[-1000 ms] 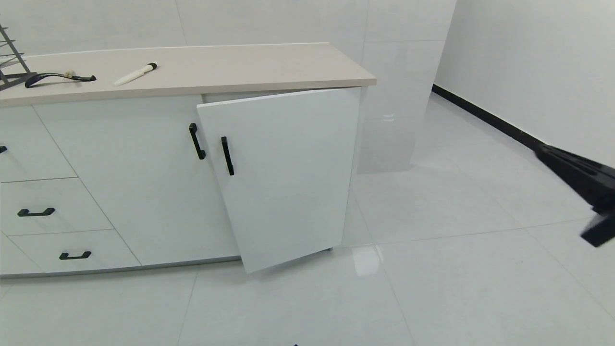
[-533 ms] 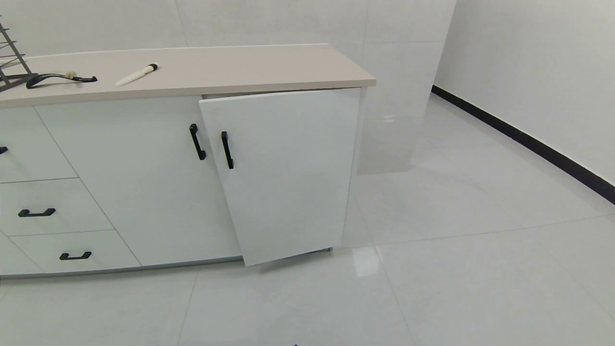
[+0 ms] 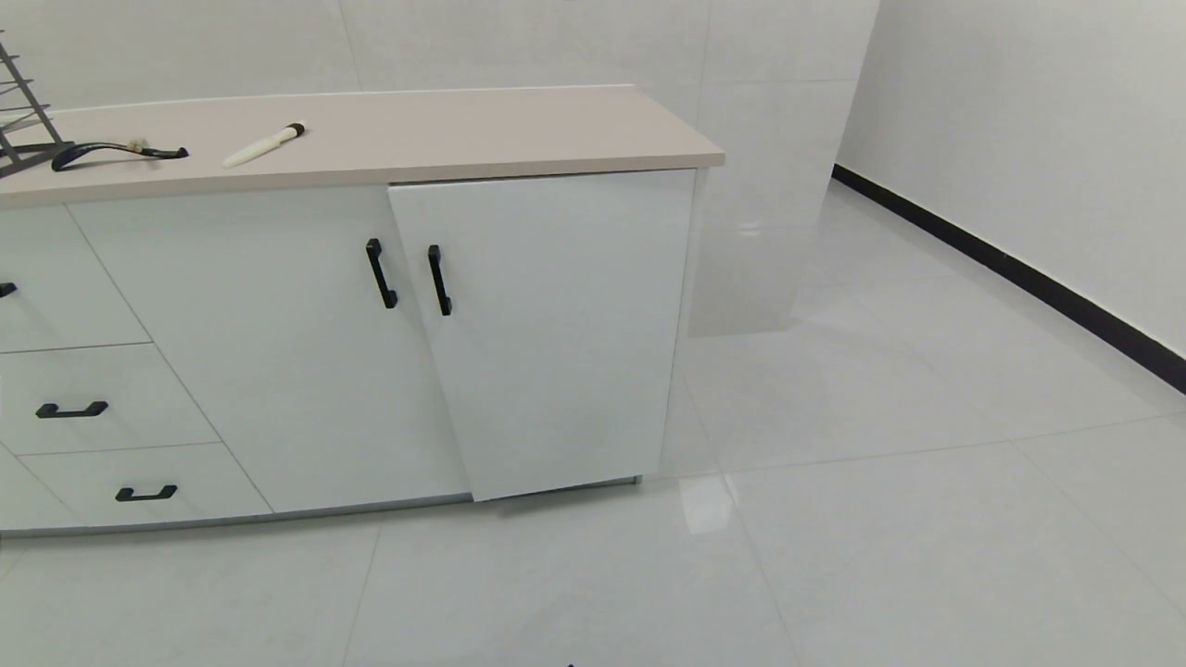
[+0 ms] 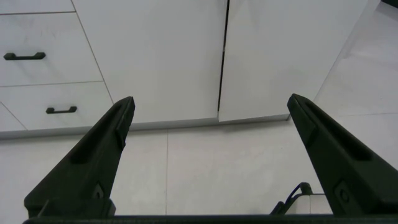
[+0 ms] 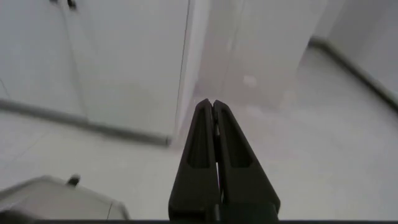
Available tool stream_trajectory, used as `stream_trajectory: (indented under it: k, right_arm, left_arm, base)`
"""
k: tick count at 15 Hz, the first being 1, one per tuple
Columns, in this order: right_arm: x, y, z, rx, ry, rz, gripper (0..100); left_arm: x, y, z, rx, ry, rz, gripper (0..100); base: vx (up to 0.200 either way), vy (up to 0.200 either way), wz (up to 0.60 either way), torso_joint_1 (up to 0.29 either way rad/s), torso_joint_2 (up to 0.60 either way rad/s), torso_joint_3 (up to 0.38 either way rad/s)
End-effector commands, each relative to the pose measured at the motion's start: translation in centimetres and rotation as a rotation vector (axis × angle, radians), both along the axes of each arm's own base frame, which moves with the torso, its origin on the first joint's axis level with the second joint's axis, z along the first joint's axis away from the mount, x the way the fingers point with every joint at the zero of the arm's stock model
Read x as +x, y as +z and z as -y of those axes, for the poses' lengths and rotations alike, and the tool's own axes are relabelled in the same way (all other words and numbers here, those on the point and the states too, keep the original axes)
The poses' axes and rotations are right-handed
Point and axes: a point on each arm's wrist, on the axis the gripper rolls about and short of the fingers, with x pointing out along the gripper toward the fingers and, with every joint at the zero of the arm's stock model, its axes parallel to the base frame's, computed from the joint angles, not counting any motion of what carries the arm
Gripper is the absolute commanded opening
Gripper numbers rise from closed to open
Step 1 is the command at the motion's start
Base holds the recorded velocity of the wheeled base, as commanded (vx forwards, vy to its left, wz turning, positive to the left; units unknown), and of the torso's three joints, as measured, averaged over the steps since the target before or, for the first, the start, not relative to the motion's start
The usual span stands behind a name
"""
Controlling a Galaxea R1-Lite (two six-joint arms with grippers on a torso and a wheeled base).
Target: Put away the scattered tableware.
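Now, white tiled floor (image 3: pixel 834 556), and the beige surface (image 3: pixel 482 125) carries a white utensil (image 3: pixel 264 144) and black ladle (image 3: pixel 116 150) at its left end. Left claw (image 4: pixel 211 101) gapes wide, empty; right claw (image 5: pixel 213 104) is pressed together, empty.

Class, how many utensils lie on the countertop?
2: a black utensil beside the wire rack, a white utensil right of it. More may lie past the picture's edge.
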Motion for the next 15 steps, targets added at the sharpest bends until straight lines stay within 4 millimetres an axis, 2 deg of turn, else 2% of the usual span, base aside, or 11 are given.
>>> stream_trajectory:
  k: [1,3,4,11,15]
  right_arm:
    - [-0.22,-0.24,0.12,0.026,-0.053,0.007,0]
    - [-0.16,-0.42,0.36,0.068,-0.160,-0.015,0]
    - [-0.17,-0.71,0.47,0.156,-0.205,-0.060,0]
    - [-0.15,-0.72,0.47,0.146,-0.205,-0.057,0]
    - [-0.15,-0.72,0.47,0.146,-0.210,-0.057,0]
  left_arm:
    - [0.00,-0.01,0.00,-0.001,0.001,0.000,100]
    - [0.00,-0.01,0.00,-0.001,0.001,0.000,100]
    - [0.00,-0.01,0.00,0.001,0.001,0.000,100]
    - [0.00,-0.01,0.00,-0.001,-0.001,0.000,100]
    - [0.00,-0.01,0.00,-0.001,-0.001,0.000,100]
  base:
    - [0.000,0.000,0.00,0.000,0.00,0.000]
    - [0.000,0.000,0.00,0.000,0.00,0.000]
    - [0.000,0.000,0.00,0.000,0.00,0.000]
    - [0.000,0.000,0.00,0.000,0.00,0.000]
    - [0.000,0.000,0.60,0.004,0.00,0.004]
